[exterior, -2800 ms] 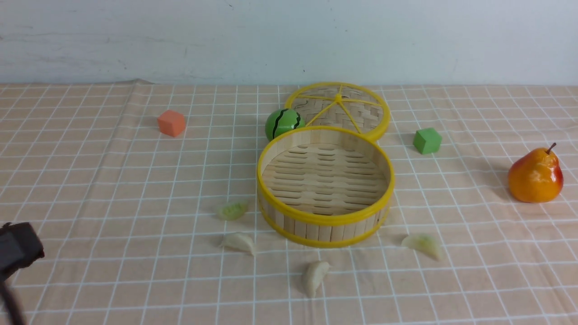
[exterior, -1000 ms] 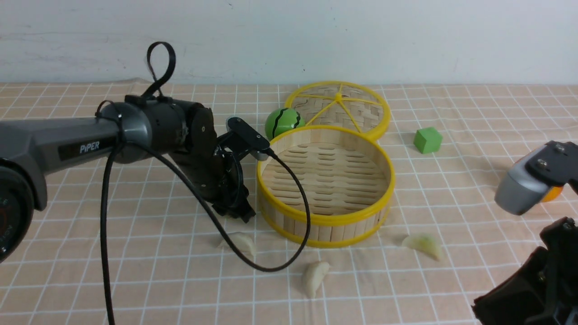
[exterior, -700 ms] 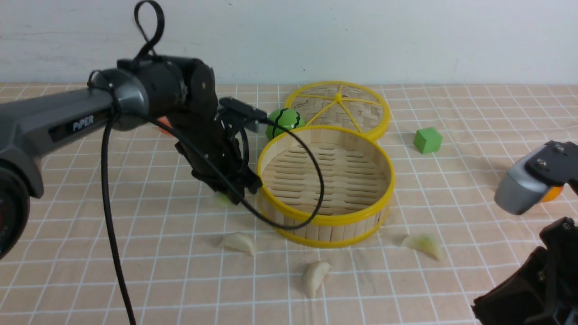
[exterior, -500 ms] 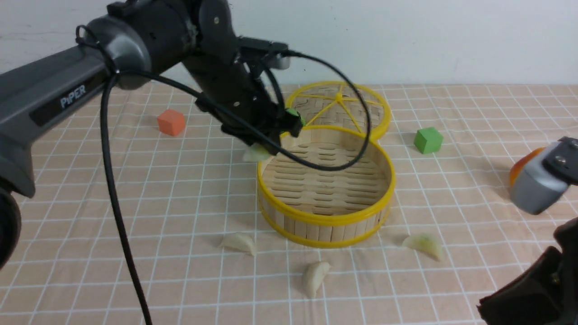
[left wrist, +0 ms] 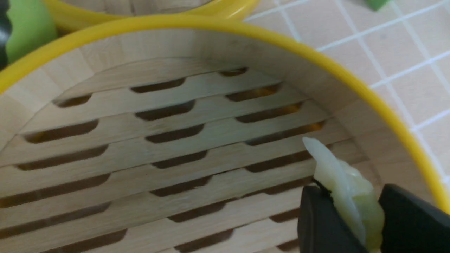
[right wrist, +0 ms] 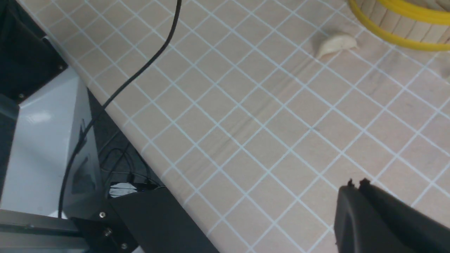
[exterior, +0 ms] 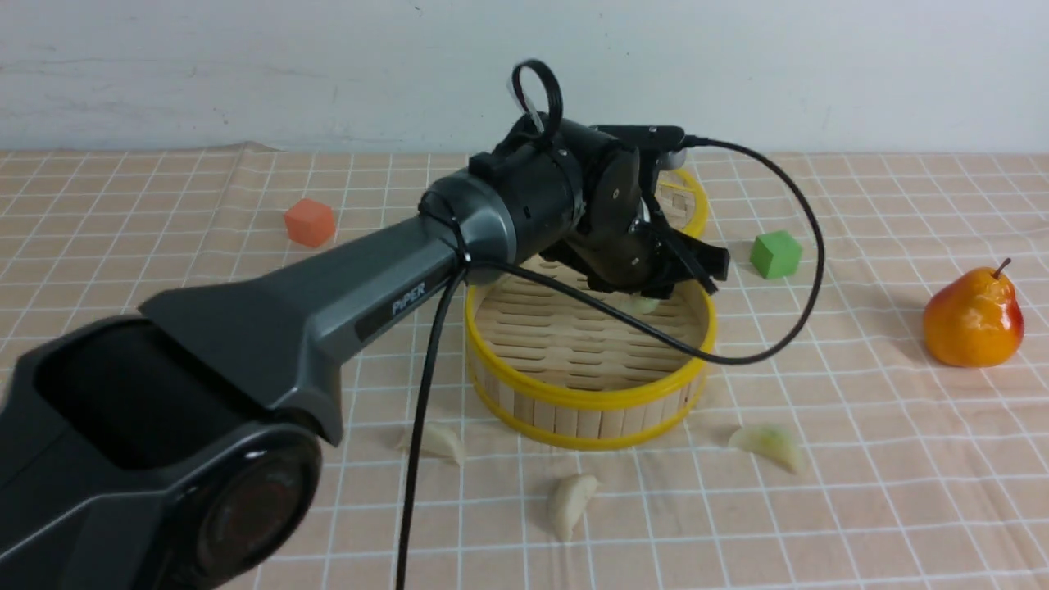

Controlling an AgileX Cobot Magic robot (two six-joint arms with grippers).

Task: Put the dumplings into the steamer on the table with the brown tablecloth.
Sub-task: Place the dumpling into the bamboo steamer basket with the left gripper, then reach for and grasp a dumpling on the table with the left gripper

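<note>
The steamer (exterior: 590, 410) stands in the middle of the brown tablecloth (exterior: 205, 328). My left gripper (exterior: 653, 295) is inside the steamer's far right part, well above the slat floor, shut on a green-tinted dumpling (exterior: 643, 305). The left wrist view shows that dumpling (left wrist: 346, 189) pinched between the black fingers (left wrist: 323, 225), close to the steamer's wall and rim (left wrist: 316, 59). Three dumplings lie on the cloth in front of the steamer: a cream one (exterior: 442, 441), a cream one (exterior: 571, 504) and a green-tinted one (exterior: 770, 444). My right gripper (right wrist: 355, 184) is shut and empty over the cloth; it is out of the front view.
The woven lid (exterior: 692, 205) lies behind the steamer. An orange cube (exterior: 310, 223) is far left, a green cube (exterior: 775, 254) right and a pear (exterior: 973, 319) far right. A green striped ball (left wrist: 28, 31) sits beside the steamer. The table's front edge and robot base (right wrist: 45, 140) show in the right wrist view.
My left gripper took the green-tinted dumpling from the cloth left of the steamer, lifted it and carried it right, into the steamer. My right arm has drawn out of the front view.
</note>
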